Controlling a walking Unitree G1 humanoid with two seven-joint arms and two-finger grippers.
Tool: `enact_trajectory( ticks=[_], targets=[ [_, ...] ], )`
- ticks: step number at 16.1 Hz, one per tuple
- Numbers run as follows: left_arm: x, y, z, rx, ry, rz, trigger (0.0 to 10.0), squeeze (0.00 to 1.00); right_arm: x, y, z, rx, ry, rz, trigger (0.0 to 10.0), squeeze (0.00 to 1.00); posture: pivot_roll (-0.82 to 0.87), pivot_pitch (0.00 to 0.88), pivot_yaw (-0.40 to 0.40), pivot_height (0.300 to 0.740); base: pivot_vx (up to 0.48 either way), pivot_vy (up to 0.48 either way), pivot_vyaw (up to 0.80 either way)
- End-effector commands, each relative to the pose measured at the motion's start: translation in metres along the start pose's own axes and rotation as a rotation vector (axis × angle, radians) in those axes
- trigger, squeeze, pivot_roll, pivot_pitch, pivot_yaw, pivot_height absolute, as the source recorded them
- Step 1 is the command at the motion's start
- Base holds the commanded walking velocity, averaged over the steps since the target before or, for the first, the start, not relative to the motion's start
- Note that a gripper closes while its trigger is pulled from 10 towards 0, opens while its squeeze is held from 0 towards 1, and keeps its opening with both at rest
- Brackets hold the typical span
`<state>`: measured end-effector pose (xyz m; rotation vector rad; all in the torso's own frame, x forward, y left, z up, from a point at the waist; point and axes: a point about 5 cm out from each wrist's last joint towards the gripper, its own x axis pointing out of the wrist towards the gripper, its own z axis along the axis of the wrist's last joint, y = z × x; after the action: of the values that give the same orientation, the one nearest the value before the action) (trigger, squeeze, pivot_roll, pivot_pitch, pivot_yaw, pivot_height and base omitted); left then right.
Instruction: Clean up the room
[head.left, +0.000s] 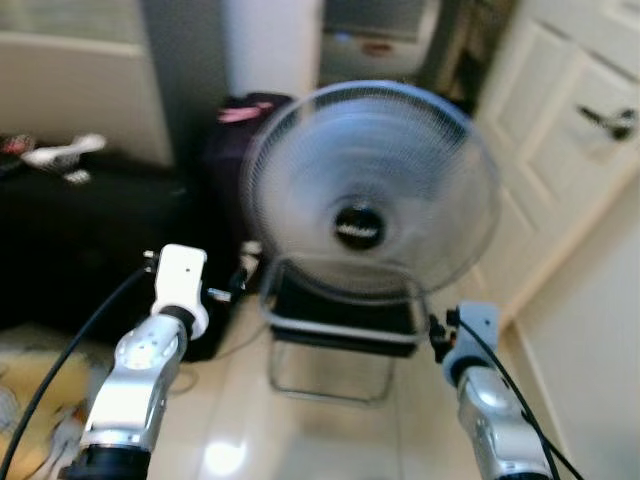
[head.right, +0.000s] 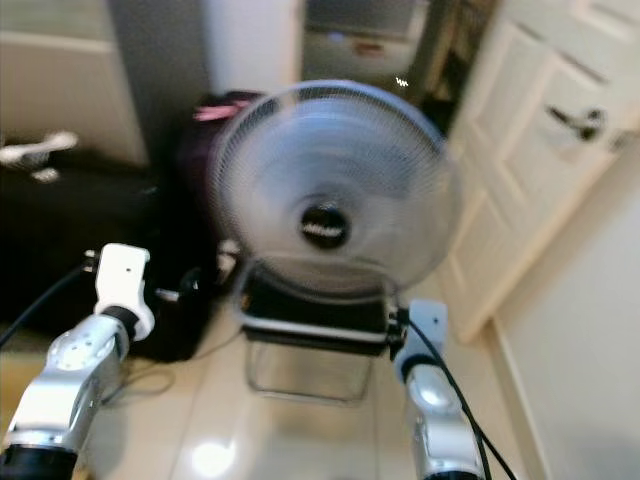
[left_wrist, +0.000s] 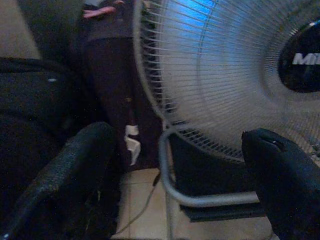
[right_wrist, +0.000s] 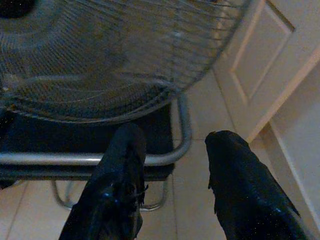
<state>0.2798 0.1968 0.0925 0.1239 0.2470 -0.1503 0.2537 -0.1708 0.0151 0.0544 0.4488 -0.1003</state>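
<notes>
Left gripper (left_wrist: 175, 170): fingers standing spread, nothing between them, hovering just short of the floor fan (head.left: 372, 190), whose wire grille and grey tube frame (left_wrist: 172, 165) are sitting directly ahead, with a dark bag (left_wrist: 112, 75) beyond the outer finger. Right gripper (right_wrist: 172, 175): likewise parted and empty, pointing at the fan's lower grille and the bend of the frame (right_wrist: 184, 135), a white panelled door (head.left: 570, 150) lying off to its outer side and pale floor tiles (head.left: 330, 430) spreading beneath both.
</notes>
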Motion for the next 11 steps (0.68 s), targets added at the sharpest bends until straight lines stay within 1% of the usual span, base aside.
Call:
enact_trajectory(
  ticks=[1, 7, 8, 9, 11],
  targets=[
    [0.003, -0.006, 0.002, -0.008, -0.005, -0.021, 10.0, 0.40, 0.003, -0.005, 0.007, -0.016, -0.028, -0.016, 10.0, 0.00, -0.05, 0.000, -0.035, 0.740, 0.266, 0.000, 0.00],
    [0.003, -0.005, 0.002, -0.008, -0.007, -0.023, 10.0, 0.40, 0.007, 0.000, 0.005, -0.038, -0.047, 0.009, 10.0, 0.00, -0.05, 0.000, -0.035, 0.740, 0.285, 0.000, 0.00],
    [0.003, -0.005, 0.002, -0.004, -0.008, -0.032, 10.0, 0.39, 0.009, -0.004, 0.002, -0.125, -0.022, -0.011, 10.0, 0.00, -0.05, 0.000, -0.035, 0.740, 0.000, 0.000, 0.00],
    [0.003, -0.005, 0.002, 0.000, -0.007, -0.025, 10.0, 0.38, 0.011, -0.006, -0.003, -0.124, -0.007, -0.021, 10.0, 0.00, -0.05, 0.000, -0.036, 0.740, 0.000, 0.000, 0.00],
    [0.003, -0.004, 0.003, 0.004, -0.011, -0.023, 10.0, 0.39, 0.014, -0.011, -0.013, -0.088, 0.048, -0.055, 10.0, 0.00, -0.05, 0.000, -0.036, 0.740, 0.000, 0.000, 0.00]
  ],
)
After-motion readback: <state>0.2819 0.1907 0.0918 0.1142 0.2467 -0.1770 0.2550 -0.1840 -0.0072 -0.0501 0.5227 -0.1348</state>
